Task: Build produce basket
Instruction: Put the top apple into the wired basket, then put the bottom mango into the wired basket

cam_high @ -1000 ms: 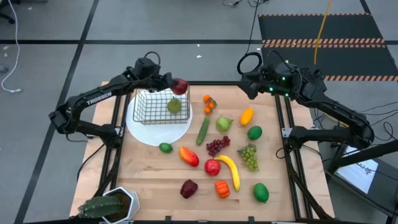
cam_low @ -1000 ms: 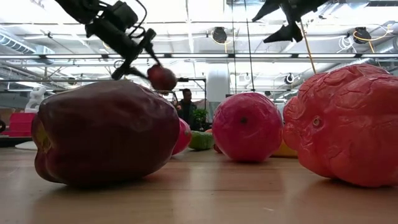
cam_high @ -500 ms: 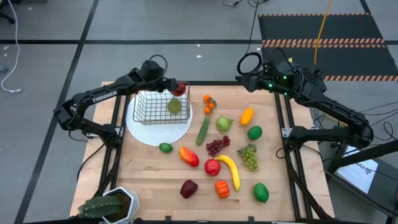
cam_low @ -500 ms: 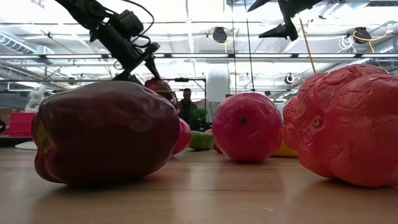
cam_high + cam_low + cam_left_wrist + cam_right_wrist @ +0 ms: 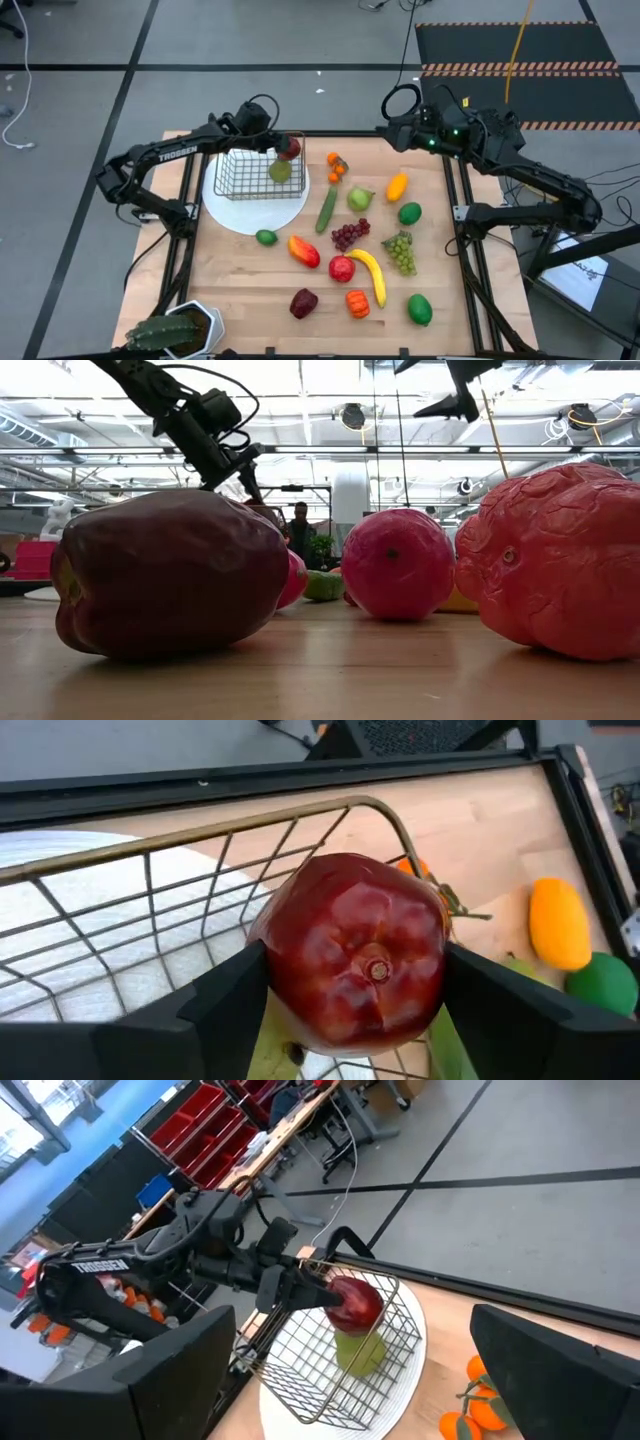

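Note:
The wire basket (image 5: pixel 243 172) stands on a round white plate (image 5: pixel 255 205) at the table's far left, with a green pear (image 5: pixel 280 171) inside it. My left gripper (image 5: pixel 283 148) is shut on a red apple (image 5: pixel 291 149) at the basket's far right corner, just above the pear (image 5: pixel 358 1350). My right gripper (image 5: pixel 392 122) hangs open and high over the table's far right, holding nothing. The rest of the produce lies loose on the wooden table, among it a cucumber (image 5: pixel 327 208), a banana (image 5: pixel 372 272) and purple grapes (image 5: pixel 348 234). My left gripper pinches the red apple's two opposite sides (image 5: pixel 275 970) between its two fingers (image 5: pixel 225 1005), the apple's blossom end facing the wrist camera. The fingers slant down from the table's left. The apple hangs at about rim height over the pear; whether it touches the pear I cannot tell.
A spiky potted plant (image 5: pixel 175 330) stands at the near left corner. A dark red pepper (image 5: pixel 303 302), an orange pepper (image 5: pixel 357 302) and a lime (image 5: pixel 419 309) lie near the front edge. Small oranges (image 5: pixel 335 165) sit just right of the basket.
My left gripper has come down with the red apple, from above the basket's far right corner to its rim, and has rolled at the wrist. The apple stays between the fingers. My right gripper has rolled at the wrist, staying high and open.

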Motion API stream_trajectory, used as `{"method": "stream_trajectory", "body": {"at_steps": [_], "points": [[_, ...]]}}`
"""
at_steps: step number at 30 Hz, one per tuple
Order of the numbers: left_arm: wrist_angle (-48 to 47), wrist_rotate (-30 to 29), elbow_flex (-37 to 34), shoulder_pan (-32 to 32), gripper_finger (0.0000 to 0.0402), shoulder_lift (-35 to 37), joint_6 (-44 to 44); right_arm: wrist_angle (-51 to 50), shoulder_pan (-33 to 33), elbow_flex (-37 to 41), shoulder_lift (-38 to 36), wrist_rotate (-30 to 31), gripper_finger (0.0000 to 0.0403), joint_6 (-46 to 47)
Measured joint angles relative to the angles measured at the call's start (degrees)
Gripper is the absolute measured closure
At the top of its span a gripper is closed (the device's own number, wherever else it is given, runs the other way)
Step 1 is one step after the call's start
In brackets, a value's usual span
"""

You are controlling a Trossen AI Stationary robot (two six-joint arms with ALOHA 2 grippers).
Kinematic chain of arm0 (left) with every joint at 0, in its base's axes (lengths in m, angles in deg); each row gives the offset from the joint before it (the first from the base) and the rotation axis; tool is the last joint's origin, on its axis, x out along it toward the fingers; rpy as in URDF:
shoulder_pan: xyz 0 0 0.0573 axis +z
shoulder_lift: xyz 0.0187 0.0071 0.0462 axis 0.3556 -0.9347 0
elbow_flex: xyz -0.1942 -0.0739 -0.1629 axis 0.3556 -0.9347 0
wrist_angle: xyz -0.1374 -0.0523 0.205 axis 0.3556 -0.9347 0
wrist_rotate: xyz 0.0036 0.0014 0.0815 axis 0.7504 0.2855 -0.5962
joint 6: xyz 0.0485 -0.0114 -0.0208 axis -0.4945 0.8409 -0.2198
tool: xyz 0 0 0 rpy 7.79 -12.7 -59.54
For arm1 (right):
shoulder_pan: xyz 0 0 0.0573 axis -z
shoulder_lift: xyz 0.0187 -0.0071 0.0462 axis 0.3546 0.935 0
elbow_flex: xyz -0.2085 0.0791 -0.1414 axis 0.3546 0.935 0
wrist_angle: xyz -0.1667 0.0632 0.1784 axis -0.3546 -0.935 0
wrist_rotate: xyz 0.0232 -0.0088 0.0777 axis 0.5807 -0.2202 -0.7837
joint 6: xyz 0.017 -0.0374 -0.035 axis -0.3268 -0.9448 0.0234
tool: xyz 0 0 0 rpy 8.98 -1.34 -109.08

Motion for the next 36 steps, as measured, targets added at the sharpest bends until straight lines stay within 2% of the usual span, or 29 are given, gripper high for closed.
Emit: {"method": "stream_trajectory", "body": {"at_steps": [5,9,20,25,28,30,33,36], "points": [[-0.1,0.7,0.0,-0.4,0.0068,0.0,-2.3,0.0,-3.7,0.0,0.0,5.1,0.0003,0.7],[-0.1,1.5,0.0,0.9,0.0034,3.1,-2.3,0.0,-6.2,0.0,0.0,7.3,0.0003,1.2],[-0.5,1.0,0.0,3.5,0.0023,14.6,-1.1,-1.8,-9.1,0.0,0.0,7.4,0.0003,1.1],[-0.6,3.1,0.0,2.8,0.0023,16.6,2.2,-2.1,-9.1,0.0,0.0,3.5,0.0003,1.4],[-0.6,3.2,0.0,0.7,0.0024,17.9,5.2,-3.8,-9.1,0.0,0.0,-1.8,0.0003,0.7],[-0.5,2.9,0.0,-1.8,0.0032,18.9,7.2,-6.1,-9.1,0.0,-0.1,-6.1,0.0003,-0.4],[-0.2,-0.5,0.0,-7.1,0.0055,19.8,9.8,-11.1,-8.8,0.0,-0.7,-12.1,0.0003,-1.8],[1.3,-2.7,0.0,-13.2,0.0085,20.1,10.8,-17.1,-8.7,0.0,-1.5,-15.2,0.0003,-3.3]]}}
